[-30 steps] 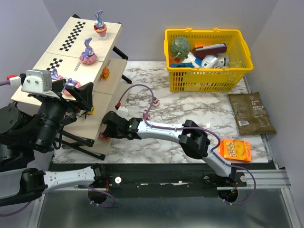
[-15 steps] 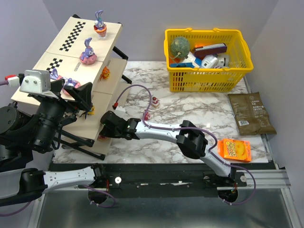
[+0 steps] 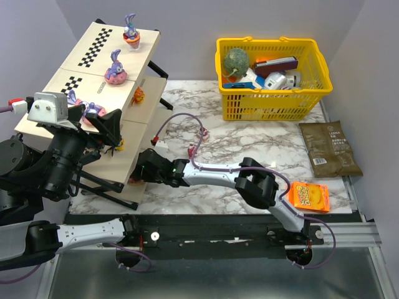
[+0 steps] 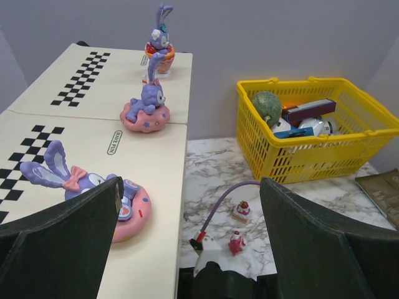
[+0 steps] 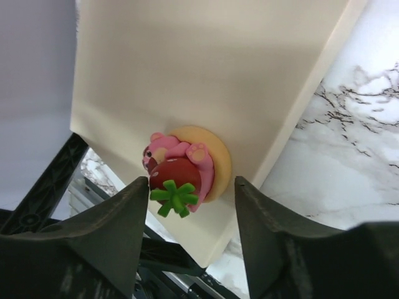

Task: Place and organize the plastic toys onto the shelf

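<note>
The slanted shelf (image 3: 84, 56) stands at the left. Purple rabbit toys sit on its upper tiers (image 3: 130, 29), (image 3: 115, 67), (image 3: 93, 112), with a small orange toy (image 3: 138, 94) at the edge. Two tiny cake toys (image 3: 204, 131), (image 3: 192, 151) lie on the marble table. A pink bear with a strawberry (image 5: 181, 171) rests on the lowest panel. My right gripper (image 5: 190, 184) is open, its fingers on either side of the bear without touching it. My left gripper (image 4: 190, 205) is open and empty over the top tier, beside a rabbit on a pink doughnut (image 4: 93, 193).
A yellow basket (image 3: 272, 78) with a green ball and boxes stands at the back right. A brown packet (image 3: 329, 148) and an orange snack packet (image 3: 308, 196) lie at the right. A purple cable (image 3: 177, 118) arches over the table by the right arm.
My right gripper has barely moved and is still at the lowest panel. The pink bear stays on the panel. The left arm has not moved.
</note>
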